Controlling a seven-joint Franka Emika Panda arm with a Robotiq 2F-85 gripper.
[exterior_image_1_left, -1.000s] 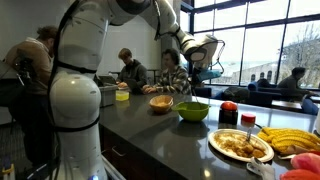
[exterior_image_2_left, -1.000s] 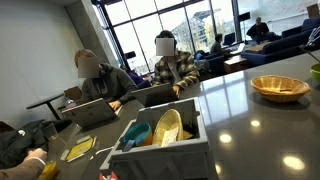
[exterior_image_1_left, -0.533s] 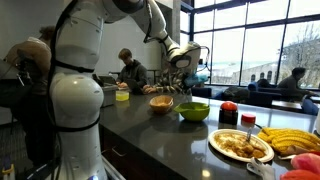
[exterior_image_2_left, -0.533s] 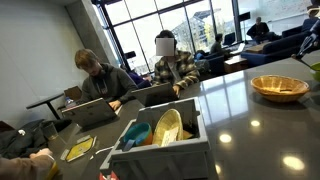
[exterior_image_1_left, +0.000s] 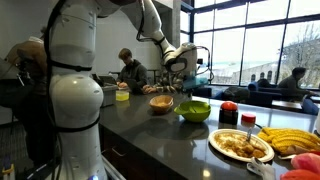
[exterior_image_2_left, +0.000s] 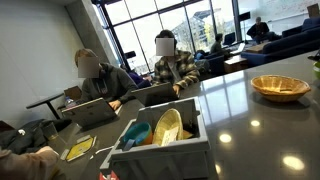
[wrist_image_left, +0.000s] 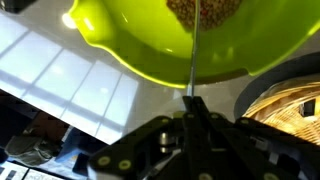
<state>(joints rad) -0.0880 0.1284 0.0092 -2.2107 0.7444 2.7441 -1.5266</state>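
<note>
Nearest, in the wrist view, the gripper (wrist_image_left: 193, 104) has its fingers pinched together on a thin rod (wrist_image_left: 195, 55) (perhaps a utensil handle, too slim to tell). The rod points at the green bowl (wrist_image_left: 150, 35), which stands on the counter (exterior_image_1_left: 150, 130) beside 1 woven bowl (wrist_image_left: 285, 105). On so narrow a grip the rod could pivot or slip and knock the green bowl's brown contents out.

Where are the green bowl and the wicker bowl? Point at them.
green bowl (exterior_image_1_left: 193, 112): in an exterior view, its outer side.
wicker bowl (exterior_image_2_left: 279, 86): in an exterior view, its inside.
</note>
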